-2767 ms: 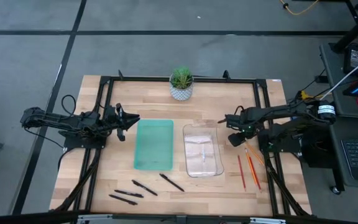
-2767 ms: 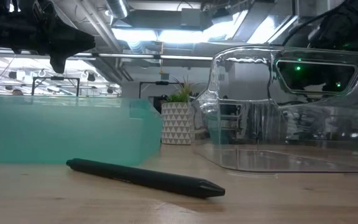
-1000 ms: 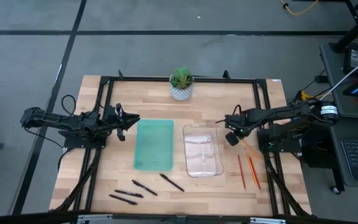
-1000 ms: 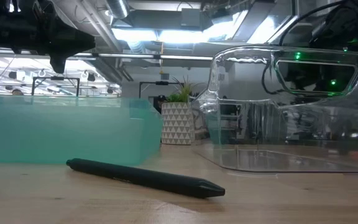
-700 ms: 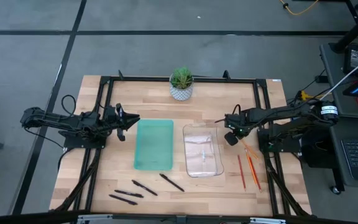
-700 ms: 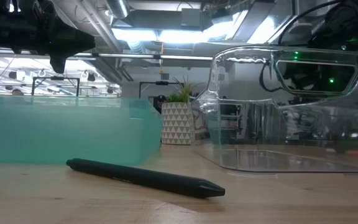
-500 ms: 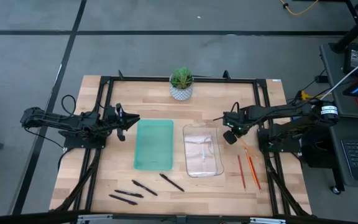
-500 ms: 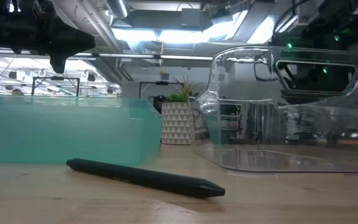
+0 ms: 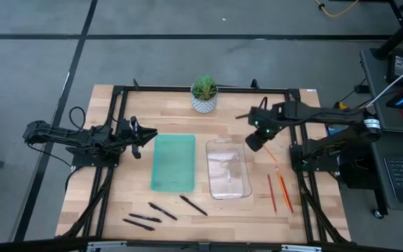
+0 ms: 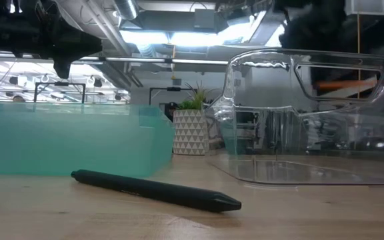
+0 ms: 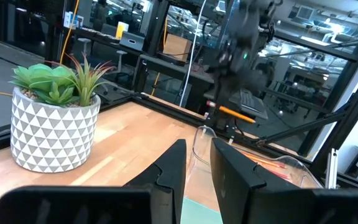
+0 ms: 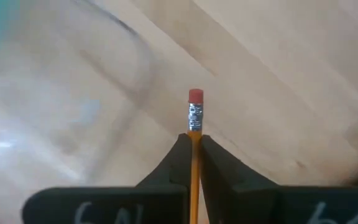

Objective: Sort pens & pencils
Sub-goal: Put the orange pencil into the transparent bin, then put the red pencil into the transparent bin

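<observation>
Pencil [image 12: 194, 134] in right end effector [image 9: 255, 137] above clear bin [image 9: 228, 169]

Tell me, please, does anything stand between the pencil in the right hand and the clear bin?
Nothing visible does. The right hand is shut on a pencil and hangs just past the clear bin's far right corner. The bin has no lid and shows nothing inside.
</observation>
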